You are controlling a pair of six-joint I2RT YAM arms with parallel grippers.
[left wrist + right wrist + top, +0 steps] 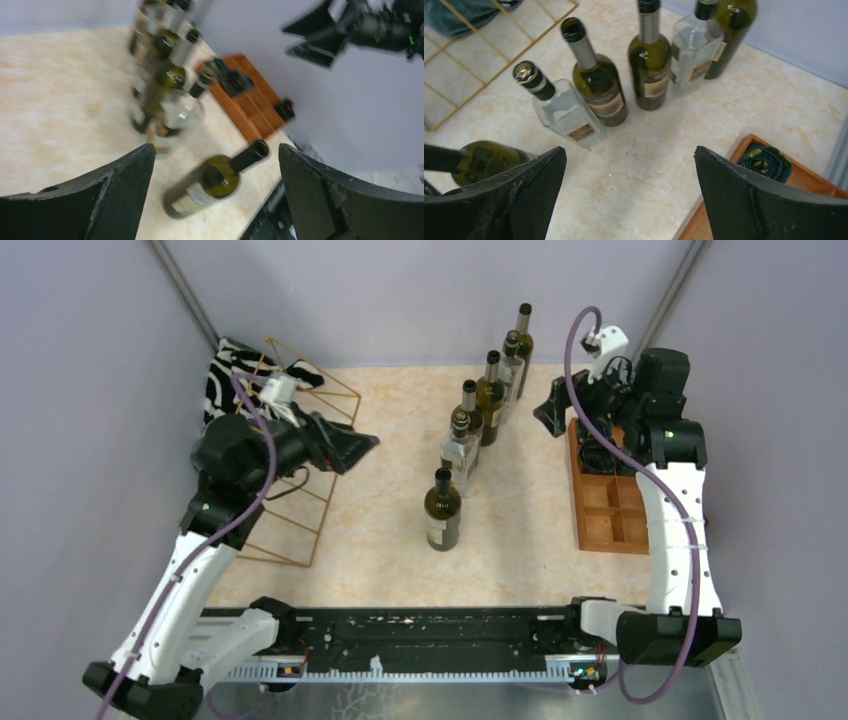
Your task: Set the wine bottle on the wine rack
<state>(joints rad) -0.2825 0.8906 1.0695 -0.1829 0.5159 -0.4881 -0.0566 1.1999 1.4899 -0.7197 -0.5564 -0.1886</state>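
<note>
Several wine bottles stand upright in a slanted row mid-table. The nearest is a dark green bottle with a pale label; it also shows in the left wrist view and at the left edge of the right wrist view. The gold wire wine rack stands at the left and holds no bottle; its wires show in the right wrist view. My left gripper hangs over the rack's right side, open and empty, facing the bottles. My right gripper is open and empty, right of the row's far end.
An orange-brown wooden compartment tray lies at the right, under my right arm, with a dark rolled item in one cell. A zebra-print cloth lies behind the rack. Grey walls close in the table on three sides.
</note>
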